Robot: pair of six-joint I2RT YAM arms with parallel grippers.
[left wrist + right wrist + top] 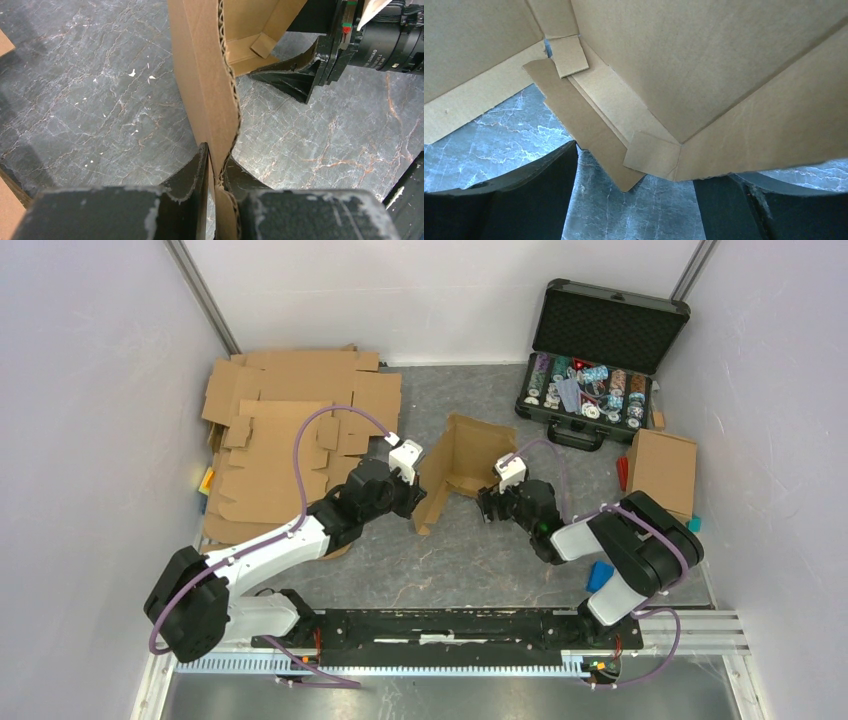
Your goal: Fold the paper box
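The paper box (pixel 460 455) is brown corrugated cardboard, half folded, standing open on the grey table between both arms. My left gripper (pixel 415 500) is shut on the box's left wall; in the left wrist view that wall (pixel 205 75) rises from between the pinched jaws of the left gripper (pixel 216 157). My right gripper (pixel 488 504) is at the box's near right corner and stands open. In the right wrist view the box's inside (pixel 704 75) fills the top, and a loose flap (pixel 589 125) points down between the spread jaws of the right gripper (pixel 634 172).
A stack of flat cardboard blanks (pixel 290 430) lies at the back left. An open black case (pixel 590 370) of chips stands at the back right. A folded box (pixel 662 470) sits at the right, with a blue item (pixel 600 575) by the right arm.
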